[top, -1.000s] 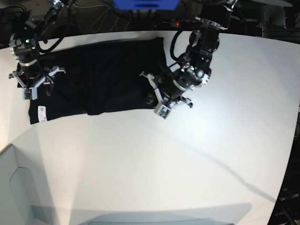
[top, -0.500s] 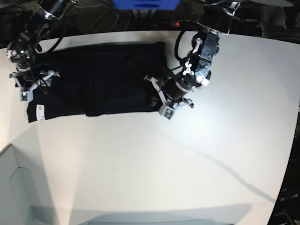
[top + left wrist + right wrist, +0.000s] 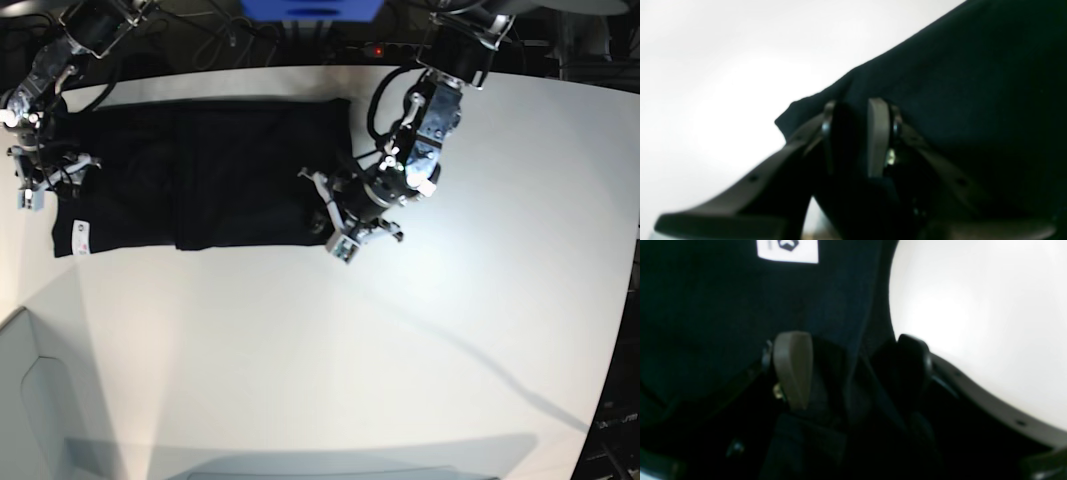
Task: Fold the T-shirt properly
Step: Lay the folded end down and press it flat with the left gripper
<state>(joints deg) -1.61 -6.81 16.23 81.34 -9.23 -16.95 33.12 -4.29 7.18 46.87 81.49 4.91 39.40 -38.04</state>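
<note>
Cloth position: the T-shirt [image 3: 200, 175] lies flat on the white table [image 3: 400, 350] as a long black band, its long axis running across the base view between the two arms. The left gripper [image 3: 335, 215] sits at one short end, jaws nearly together and pinching the cloth corner. The right gripper [image 3: 45, 180] is at the opposite end near the white label [image 3: 80, 236], jaws spread wide astride the hem, not yet clamped. A next fold would likely carry one end along the long axis toward the other.
</note>
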